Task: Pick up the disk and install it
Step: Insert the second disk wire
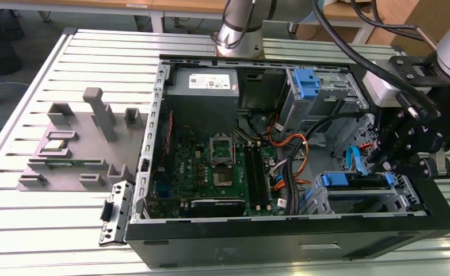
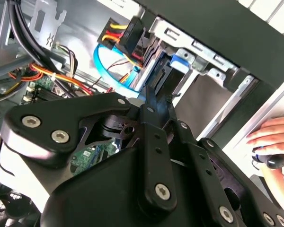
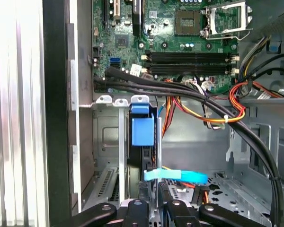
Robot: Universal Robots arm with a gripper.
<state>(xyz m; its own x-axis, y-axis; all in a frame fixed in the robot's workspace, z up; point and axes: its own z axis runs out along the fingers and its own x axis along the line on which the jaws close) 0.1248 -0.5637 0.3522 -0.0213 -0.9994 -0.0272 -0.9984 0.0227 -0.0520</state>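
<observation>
Disk (image 3: 143,137) stands on edge in the cage (image 3: 119,142) at the corner of the case (image 1: 286,247), on the exterior view's right, with its blue rail end facing out. I judge it stands that way because the slot takes it edgewise, rails against the cage walls. My gripper (image 3: 153,208) sits right at that slot, lined up with the disk's thin side, which looks like the only side the cage leaves free. Whether I have hold of the disk or merely hover at it I cannot tell, but I am set slightly open

Things crowd me here. A blue cable (image 3: 180,176) crosses just beside the disk, near my gripper. A bundle of black cables (image 3: 180,90), with orange and yellow wires under it, arches past the cage toward the board (image 3: 180,28). I judge the blue cable the likeliest snag. A person's hand (image 2: 270,137) rests on the table (image 1: 25,230) just outside the case wall. A grey tray (image 1: 79,144) lies well apart, on the exterior view's left
</observation>
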